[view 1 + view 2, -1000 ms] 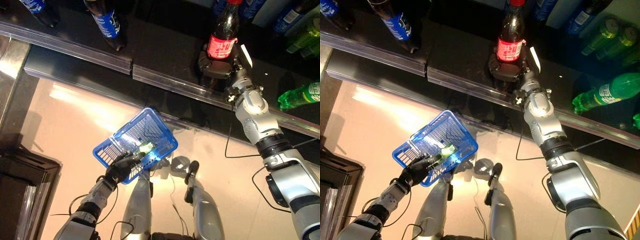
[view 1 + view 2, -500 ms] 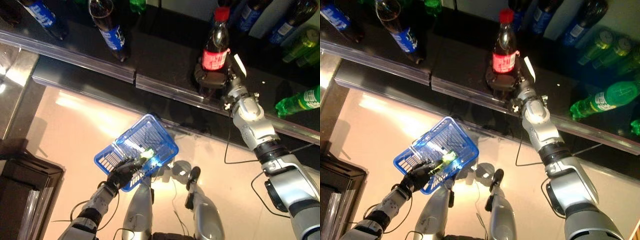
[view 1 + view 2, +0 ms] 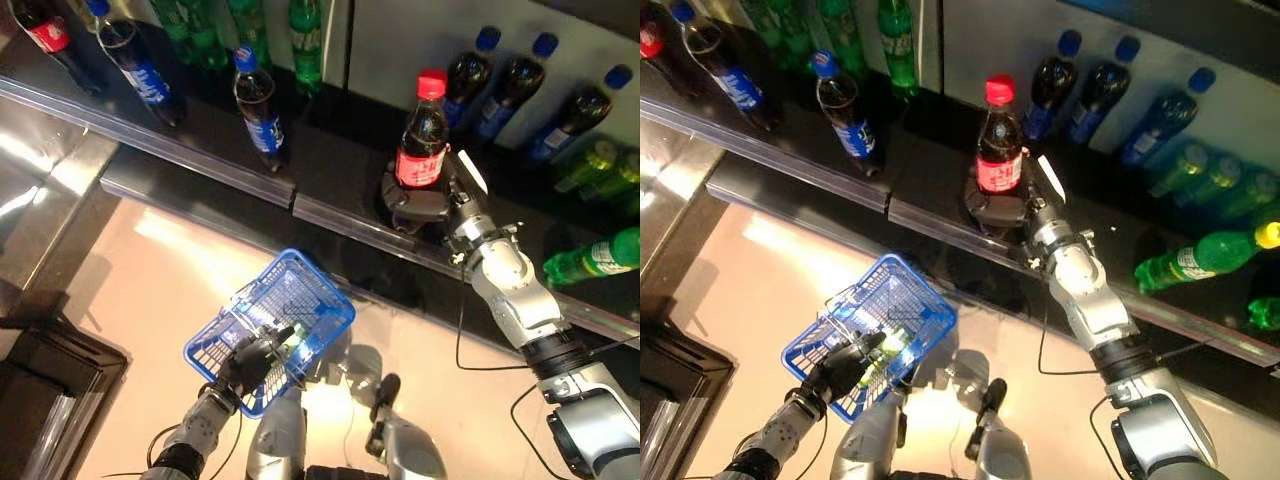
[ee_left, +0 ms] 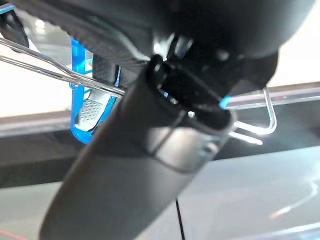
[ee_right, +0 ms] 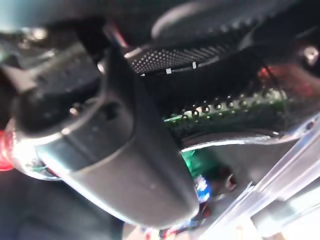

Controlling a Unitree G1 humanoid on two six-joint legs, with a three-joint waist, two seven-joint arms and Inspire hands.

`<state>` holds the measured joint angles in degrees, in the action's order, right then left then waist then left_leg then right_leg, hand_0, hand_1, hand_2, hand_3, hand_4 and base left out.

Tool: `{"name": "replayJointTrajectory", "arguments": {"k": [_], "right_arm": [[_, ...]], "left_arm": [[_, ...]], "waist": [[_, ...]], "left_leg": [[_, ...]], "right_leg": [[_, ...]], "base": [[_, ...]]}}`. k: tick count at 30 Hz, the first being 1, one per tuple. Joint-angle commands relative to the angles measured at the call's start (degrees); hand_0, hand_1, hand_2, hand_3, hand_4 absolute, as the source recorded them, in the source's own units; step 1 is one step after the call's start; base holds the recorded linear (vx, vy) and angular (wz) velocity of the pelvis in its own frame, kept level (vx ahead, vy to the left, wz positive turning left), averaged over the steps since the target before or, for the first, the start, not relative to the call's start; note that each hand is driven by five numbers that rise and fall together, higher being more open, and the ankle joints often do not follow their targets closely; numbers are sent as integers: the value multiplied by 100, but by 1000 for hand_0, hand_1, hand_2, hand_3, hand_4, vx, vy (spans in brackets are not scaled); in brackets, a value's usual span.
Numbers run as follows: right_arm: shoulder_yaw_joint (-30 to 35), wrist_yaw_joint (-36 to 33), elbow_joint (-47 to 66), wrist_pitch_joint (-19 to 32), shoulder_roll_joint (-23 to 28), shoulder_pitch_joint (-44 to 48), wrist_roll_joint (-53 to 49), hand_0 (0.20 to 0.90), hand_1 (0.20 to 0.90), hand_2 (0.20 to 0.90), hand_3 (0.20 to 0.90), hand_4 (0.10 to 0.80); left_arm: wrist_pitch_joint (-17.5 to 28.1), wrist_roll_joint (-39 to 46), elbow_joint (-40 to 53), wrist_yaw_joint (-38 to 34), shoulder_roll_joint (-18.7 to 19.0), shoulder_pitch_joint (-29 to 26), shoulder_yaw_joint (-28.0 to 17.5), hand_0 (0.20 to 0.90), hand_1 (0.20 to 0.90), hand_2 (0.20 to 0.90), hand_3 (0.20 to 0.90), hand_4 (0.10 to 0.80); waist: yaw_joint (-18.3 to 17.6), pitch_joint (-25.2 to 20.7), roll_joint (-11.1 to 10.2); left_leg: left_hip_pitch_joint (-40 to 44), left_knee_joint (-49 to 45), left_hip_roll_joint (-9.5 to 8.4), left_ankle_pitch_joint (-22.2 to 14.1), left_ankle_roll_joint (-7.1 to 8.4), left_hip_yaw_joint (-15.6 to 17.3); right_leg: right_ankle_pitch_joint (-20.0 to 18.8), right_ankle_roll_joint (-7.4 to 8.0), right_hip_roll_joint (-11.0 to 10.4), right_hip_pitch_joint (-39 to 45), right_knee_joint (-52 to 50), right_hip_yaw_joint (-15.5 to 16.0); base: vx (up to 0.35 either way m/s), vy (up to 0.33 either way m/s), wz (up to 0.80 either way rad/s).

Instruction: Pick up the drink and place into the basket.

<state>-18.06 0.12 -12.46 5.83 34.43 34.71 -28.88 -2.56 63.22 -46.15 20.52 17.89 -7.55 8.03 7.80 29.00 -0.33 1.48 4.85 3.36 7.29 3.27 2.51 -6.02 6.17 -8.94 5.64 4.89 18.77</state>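
Observation:
The drink is a dark cola bottle (image 3: 420, 140) with a red cap and red label, held upright just above the black shelf (image 3: 330, 170). My right hand (image 3: 418, 205) is curled round the bottle's base, shut on it. It also shows in the right eye view (image 3: 992, 210). My left hand (image 3: 250, 355) is shut on the thin wire handles (image 4: 50, 72) of the blue basket (image 3: 335, 305), which hangs tilted above the floor, below and to the left of the bottle. Something small and green glints in the basket by my left hand.
Blue-labelled cola bottles (image 3: 262, 120) and green bottles (image 3: 305, 35) stand further along the shelf. A green bottle (image 3: 595, 258) lies on its side at the right. A clear rail (image 3: 200, 160) runs along the shelf's front edge. A dark cabinet (image 3: 40, 370) stands at lower left.
The whole picture has shifted, so the camera has moved and more of the shelf's back shows. My right hand stays round the cola bottle's base. The basket is still held at the left.

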Motion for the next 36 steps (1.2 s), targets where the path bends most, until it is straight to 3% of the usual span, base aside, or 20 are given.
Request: {"name": "replayJointTrajectory", "arguments": {"k": [1, 21, 36], "right_arm": [[174, 171, 518, 783, -71, -71, -158, 300, 300, 300, 200, 100], [-697, 877, 1066, 950, -545, -310, -623, 300, 300, 300, 200, 100], [-1338, 939, 1191, 1076, -784, -233, -469, 300, 300, 300, 200, 100]], "left_arm": [[572, 263, 504, 743, -115, 112, 242, 300, 300, 300, 200, 100], [620, 1013, 3479, 445, 135, -18, 547, 300, 300, 300, 200, 100], [225, 1236, 4942, 484, 420, -33, 550, 300, 300, 300, 200, 100]], "waist": [[130, -2047, -128], [718, -2158, -351], [1090, -2234, -457]], "left_leg": [[189, 3, -95, -536, 78, 199], [293, 15, -156, -516, 64, -336], [220, 15, -238, -497, 53, -597]], "right_leg": [[264, 188, -75, 43, -118, 172], [448, 92, 106, 511, -69, 609], [472, 126, 125, 622, -26, 816]], "base": [[0, 0, 0], [-11, -41, 12], [5, -20, 10]]}}
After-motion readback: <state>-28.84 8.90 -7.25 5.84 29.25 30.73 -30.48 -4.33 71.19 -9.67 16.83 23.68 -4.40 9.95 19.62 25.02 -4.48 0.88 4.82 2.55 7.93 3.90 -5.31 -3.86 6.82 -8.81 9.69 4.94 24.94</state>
